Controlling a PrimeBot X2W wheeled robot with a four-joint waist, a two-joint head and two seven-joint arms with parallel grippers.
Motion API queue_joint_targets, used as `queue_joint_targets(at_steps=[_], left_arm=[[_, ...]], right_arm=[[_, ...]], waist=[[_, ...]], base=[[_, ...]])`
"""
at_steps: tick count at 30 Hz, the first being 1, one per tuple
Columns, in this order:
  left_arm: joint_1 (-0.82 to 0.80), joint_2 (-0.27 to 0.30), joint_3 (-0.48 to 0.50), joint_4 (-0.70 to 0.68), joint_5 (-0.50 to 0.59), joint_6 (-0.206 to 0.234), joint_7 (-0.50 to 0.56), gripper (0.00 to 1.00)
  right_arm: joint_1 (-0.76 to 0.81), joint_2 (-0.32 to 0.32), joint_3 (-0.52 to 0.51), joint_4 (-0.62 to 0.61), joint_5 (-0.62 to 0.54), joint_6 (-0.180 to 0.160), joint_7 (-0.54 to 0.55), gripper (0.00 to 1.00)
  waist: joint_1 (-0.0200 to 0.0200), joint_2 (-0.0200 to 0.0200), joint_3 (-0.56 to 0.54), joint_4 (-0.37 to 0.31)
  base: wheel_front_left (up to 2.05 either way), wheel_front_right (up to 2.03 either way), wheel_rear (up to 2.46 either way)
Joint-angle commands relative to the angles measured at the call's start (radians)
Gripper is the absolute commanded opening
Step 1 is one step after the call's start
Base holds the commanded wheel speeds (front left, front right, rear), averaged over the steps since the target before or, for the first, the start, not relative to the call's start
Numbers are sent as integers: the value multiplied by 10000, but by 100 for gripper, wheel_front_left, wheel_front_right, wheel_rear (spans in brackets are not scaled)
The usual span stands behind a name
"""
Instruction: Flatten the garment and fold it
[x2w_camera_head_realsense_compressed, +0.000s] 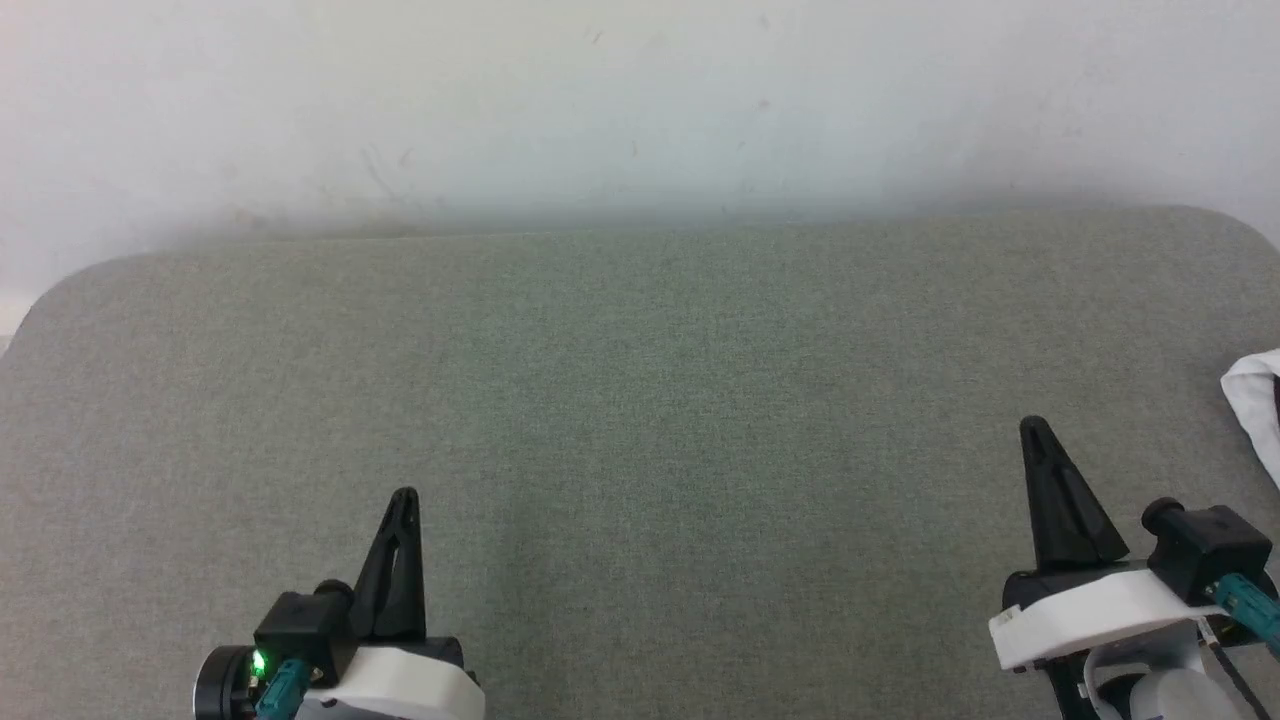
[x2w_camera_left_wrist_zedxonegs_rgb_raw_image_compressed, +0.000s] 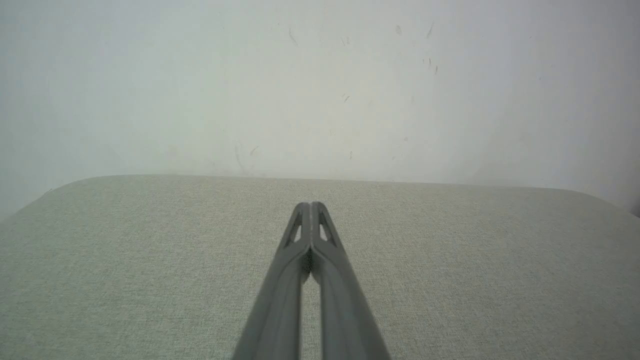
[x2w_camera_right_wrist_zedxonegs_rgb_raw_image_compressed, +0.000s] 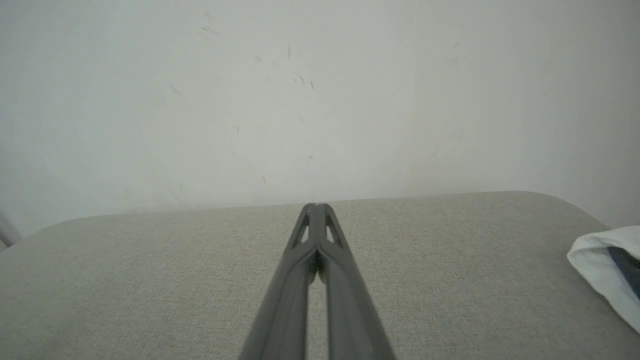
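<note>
Nothing is held by the closed left gripper (x2w_camera_head_realsense_compressed: 403, 495) or right gripper (x2w_camera_head_realsense_compressed: 1033, 425), so the garment (x2w_camera_head_realsense_compressed: 1252, 395), right of the latter, must first be fetched.

The left gripper (x2w_camera_head_realsense_compressed: 404, 498) sits at the near left, its two dark fingers pressed together into one point that aims at the far side and leans slightly right. The right gripper (x2w_camera_head_realsense_compressed: 1034, 428), at the near right, is likewise closed tip to tip, reaches a little farther and leans slightly left. Each rises from a white wrist shell; a green light (x2w_camera_head_realsense_compressed: 259, 661) glows beside the left one.
</note>
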Motion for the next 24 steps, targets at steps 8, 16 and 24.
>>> queue_joint_targets(at_steps=[8, 16, 24], left_arm=[[-55, -5, 54, -72, 112, -18, 194, 0], [-91, -9, 94, -120, 197, -30, 360, 0], [-127, -12, 133, -169, 282, -42, 526, 0]], right_arm=[[16, 7, 23, -89, -183, -2, 144, 0], [27, 12, 40, -150, -312, -3, 279, 0], [38, 17, 56, -211, -441, -5, 413, 0]], waist=[[0, 0, -21, 8], [0, 0, -41, 16], [0, 0, -62, 24]], base=[[0, 0, 0], [0, 0, 0], [0, 0, 0]])
